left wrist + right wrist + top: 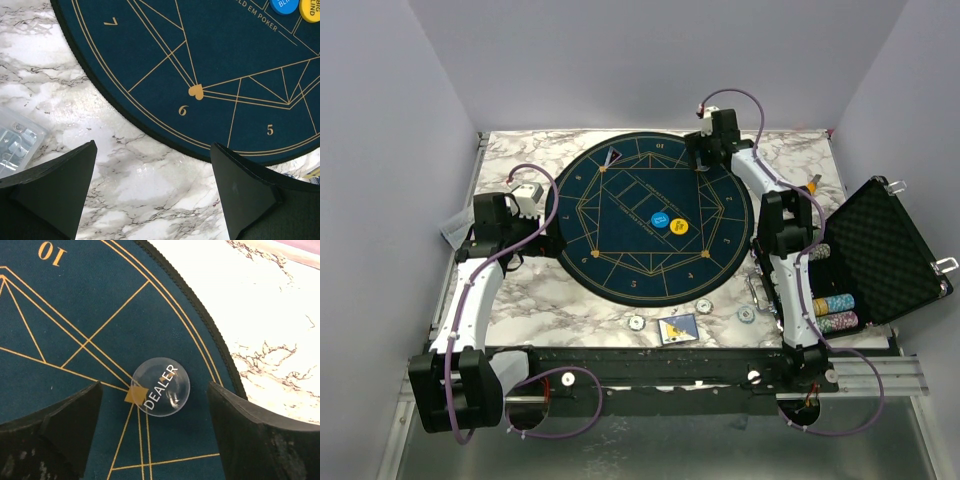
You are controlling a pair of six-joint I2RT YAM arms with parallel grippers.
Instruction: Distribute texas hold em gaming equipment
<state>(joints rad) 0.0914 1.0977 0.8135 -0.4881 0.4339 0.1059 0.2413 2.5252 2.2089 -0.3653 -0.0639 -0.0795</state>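
A clear round DEALER button lies on the dark blue poker mat near the 10 mark. My right gripper is open just above it, one finger on each side; in the top view it is at the mat's far edge. Blue and yellow button discs lie at the mat's centre. A small card stack and three whitish chips lie on the marble in front of the mat. One card lies at the mat's far left. My left gripper is open and empty over marble beside the 6 mark.
An open black foam-lined case with stacks of chips stands at the right. An orange-handled tool lies behind it. A clear plastic box lies left of my left gripper. Walls close in the table.
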